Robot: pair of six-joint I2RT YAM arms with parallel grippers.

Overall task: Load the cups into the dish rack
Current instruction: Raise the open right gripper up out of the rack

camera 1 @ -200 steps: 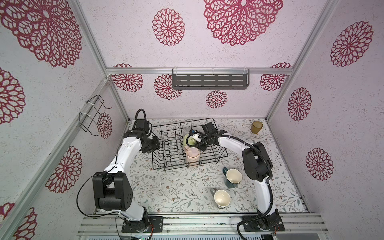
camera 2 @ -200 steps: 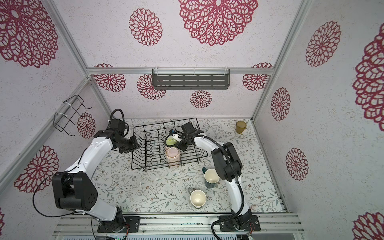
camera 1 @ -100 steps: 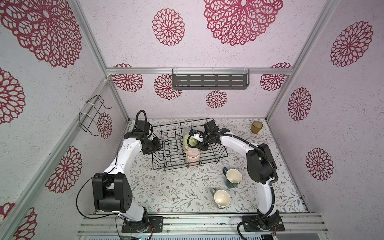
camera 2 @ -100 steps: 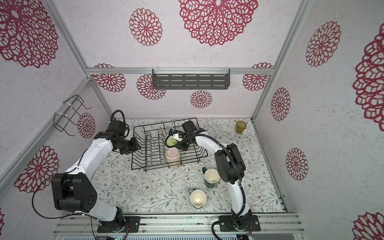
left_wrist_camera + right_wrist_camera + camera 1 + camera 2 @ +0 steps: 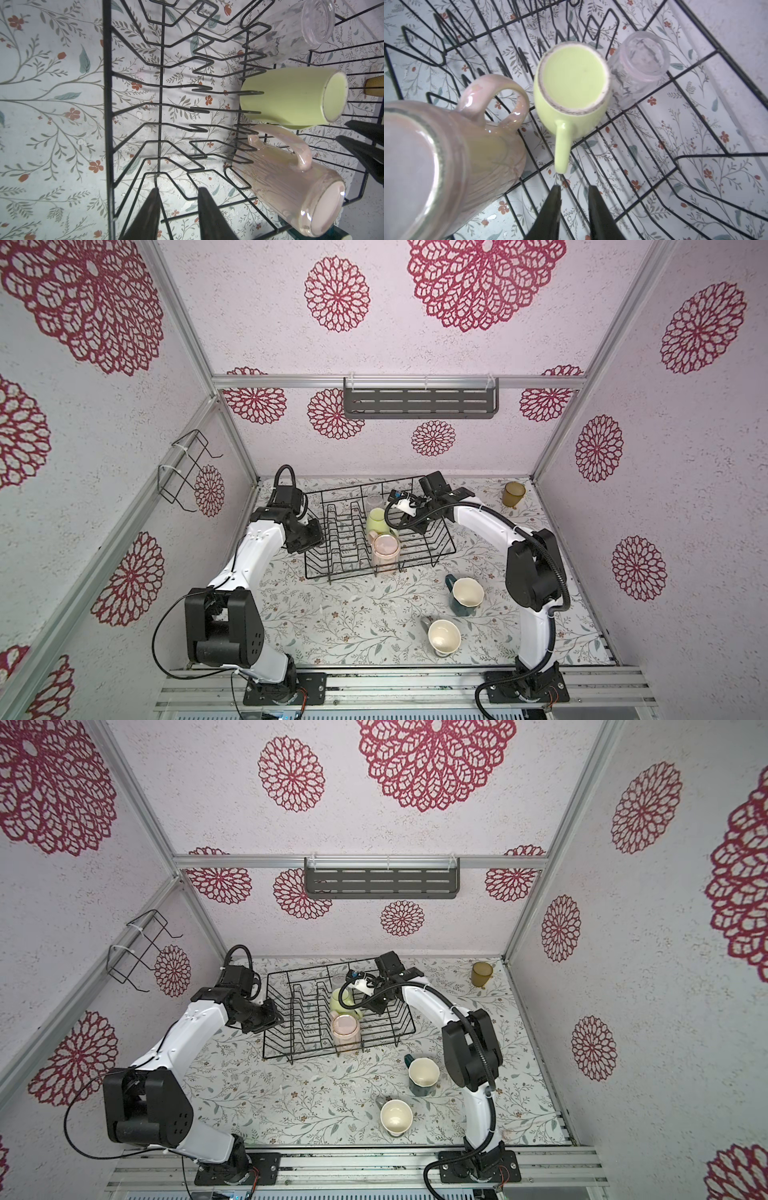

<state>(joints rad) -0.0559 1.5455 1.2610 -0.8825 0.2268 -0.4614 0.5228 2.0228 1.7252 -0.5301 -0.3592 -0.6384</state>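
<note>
The black wire dish rack [image 5: 340,531] stands at the back of the table. Three cups stand upside down in it: a clear glass [image 5: 374,501], a yellow-green mug [image 5: 376,520] and a pale pink cup [image 5: 385,549] with a handle. My right gripper [image 5: 574,190] hovers open over the rack floor, with nothing between its fingers, just short of the yellow-green mug's [image 5: 571,79] handle tip. My left gripper [image 5: 178,188] is open at the rack's left side, and a thin rack wire [image 5: 107,104] runs along one finger. A teal mug [image 5: 465,595], a grey mug [image 5: 444,637] and an amber tumbler [image 5: 513,493] stand on the table.
A grey slotted shelf [image 5: 419,402] hangs on the back wall. A small bent wire holder [image 5: 187,468] is fixed to the left wall. The amber tumbler stands in the back right corner, and the teal and grey mugs stand beside the right arm's base link [image 5: 536,572].
The right arm has shifted slightly, its elbow swinging toward the right wall, and its fingers stand off the yellow-green mug's handle. The mug stays in the rack. The left arm has moved slightly.
</note>
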